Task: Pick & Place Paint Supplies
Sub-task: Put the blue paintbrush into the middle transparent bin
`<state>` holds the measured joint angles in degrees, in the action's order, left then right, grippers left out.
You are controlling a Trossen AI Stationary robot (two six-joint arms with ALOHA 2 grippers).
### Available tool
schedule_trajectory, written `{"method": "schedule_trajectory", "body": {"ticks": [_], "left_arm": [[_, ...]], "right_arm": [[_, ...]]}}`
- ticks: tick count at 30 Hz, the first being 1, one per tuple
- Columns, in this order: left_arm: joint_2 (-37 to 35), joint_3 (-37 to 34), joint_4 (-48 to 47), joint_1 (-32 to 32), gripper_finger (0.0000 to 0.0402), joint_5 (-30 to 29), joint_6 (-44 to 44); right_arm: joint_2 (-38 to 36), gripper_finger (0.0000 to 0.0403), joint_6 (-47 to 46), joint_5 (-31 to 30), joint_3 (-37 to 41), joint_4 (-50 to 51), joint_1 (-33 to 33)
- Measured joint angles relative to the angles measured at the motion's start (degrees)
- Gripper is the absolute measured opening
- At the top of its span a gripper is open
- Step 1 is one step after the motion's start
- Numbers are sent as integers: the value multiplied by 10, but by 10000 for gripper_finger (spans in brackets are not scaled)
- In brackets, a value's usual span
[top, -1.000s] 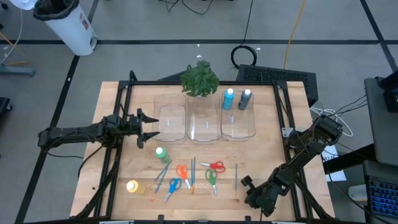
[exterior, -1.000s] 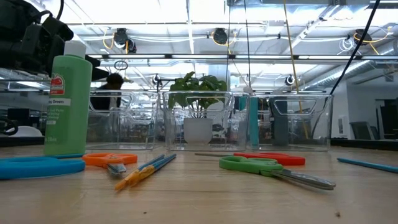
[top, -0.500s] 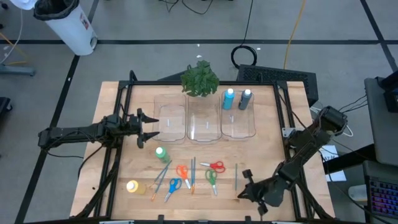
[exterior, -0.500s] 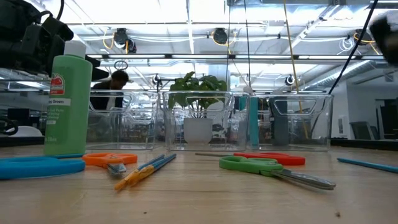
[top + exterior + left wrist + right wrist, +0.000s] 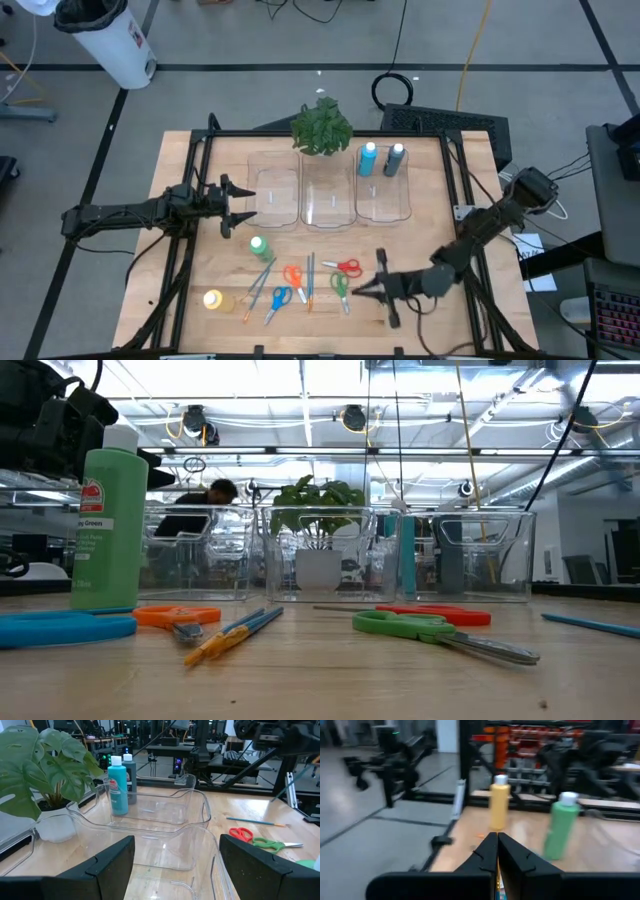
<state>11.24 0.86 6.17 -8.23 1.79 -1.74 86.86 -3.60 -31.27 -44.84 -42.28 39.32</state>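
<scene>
With the right pincer clenched and raised above the green scissors, it did not risk scattering them across the bench, while the left pincer waited released by the bins.

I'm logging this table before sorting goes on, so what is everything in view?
Paint bottles: four; light blue and dark blue stand in the right-most bin, green and yellow stand on the table.
Scissors: four; orange, red, blue, green, all mid-table.
Brushes: at least four, thin, lying among the scissors.
Clear bins: three, side by side, behind the supplies.
Plant: one, green, behind the bins.
Left hand: open, beside the left-most bin.
Right hand: shut, raised above the green scissors.
</scene>
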Motion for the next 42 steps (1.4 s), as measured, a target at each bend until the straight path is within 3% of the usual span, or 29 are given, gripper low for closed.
{"method": "schedule_trajectory", "body": {"ticks": [4,16,21,27,33,42], "left_arm": [[0,0,0,0,294,0,0],[0,0,0,0,294,0,0],[0,0,0,0,294,0,0],[0,0,0,0,294,0,0],[0,0,0,0,294,0,0],[0,0,0,0,294,0,0]], "right_arm": [[1,0,0,16,0,2,-66],[0,0,-1,295,0,-108,-236],[9,0,-12,298,0,-117,-270],[10,0,-48,371,-1,-158,-252],[10,0,-47,452,-1,-218,-191],[10,0,30,418,-1,-226,-94]]}}
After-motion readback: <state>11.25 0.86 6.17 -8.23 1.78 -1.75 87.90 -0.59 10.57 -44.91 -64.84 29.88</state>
